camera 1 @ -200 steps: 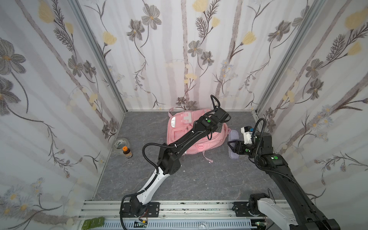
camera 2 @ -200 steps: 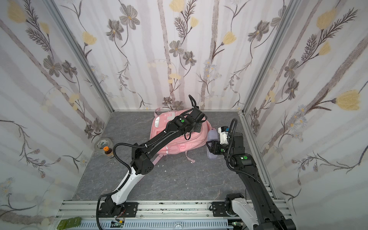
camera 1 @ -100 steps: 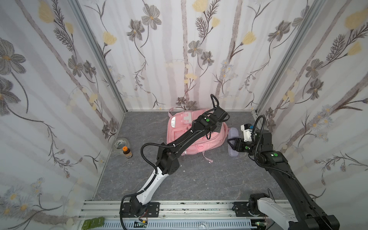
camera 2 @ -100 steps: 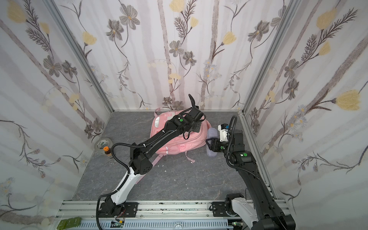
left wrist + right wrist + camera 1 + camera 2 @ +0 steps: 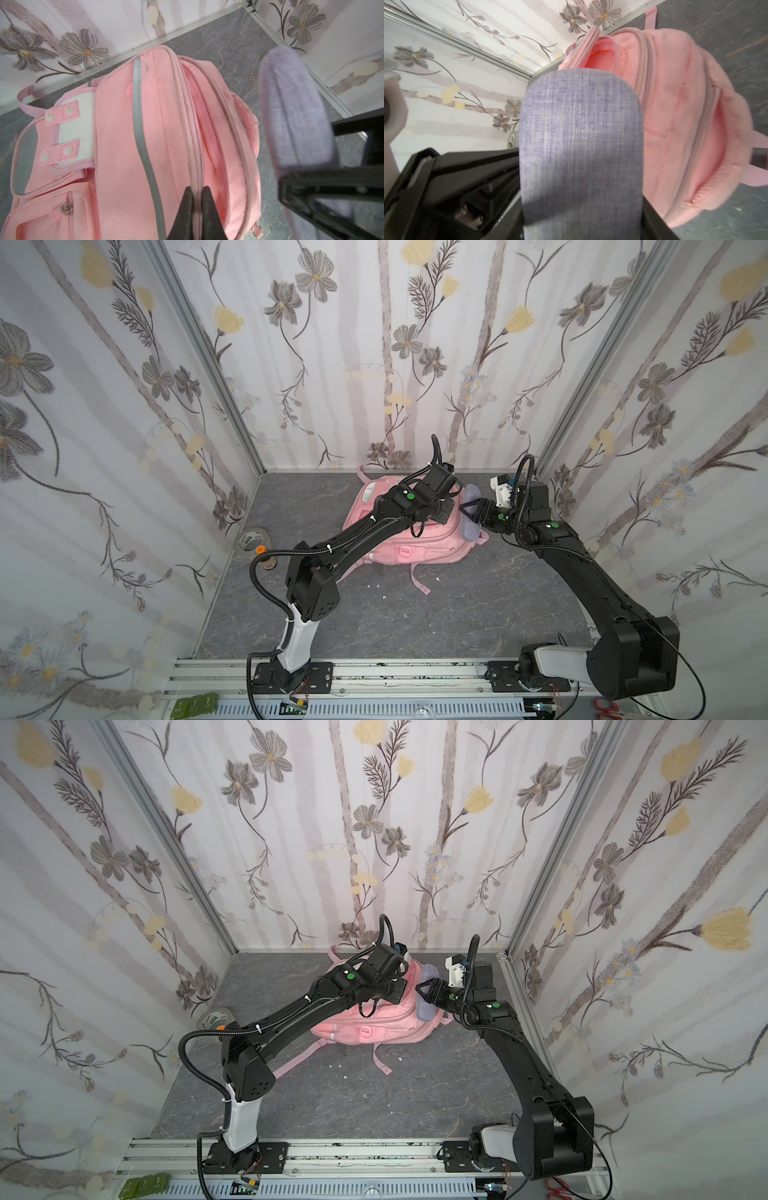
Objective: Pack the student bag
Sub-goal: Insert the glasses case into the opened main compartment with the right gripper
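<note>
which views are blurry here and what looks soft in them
Left wrist view: the student bag is sharp, the fabric pouch close by is blurred. Right wrist view: pouch weave fairly clear, bag edges smeared. Both top views: sharp, evenly lit, no glare.

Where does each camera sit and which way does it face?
Top views: high at the front, looking down into the booth; show left arm, right arm, bag, pouch.
Left wrist: above left gripper, looking along it at the bag's zipper edge it pinches.
Right wrist: behind right gripper, looking along the held pouch toward the bag.
Shared: bag and pouch show in all views.
</note>
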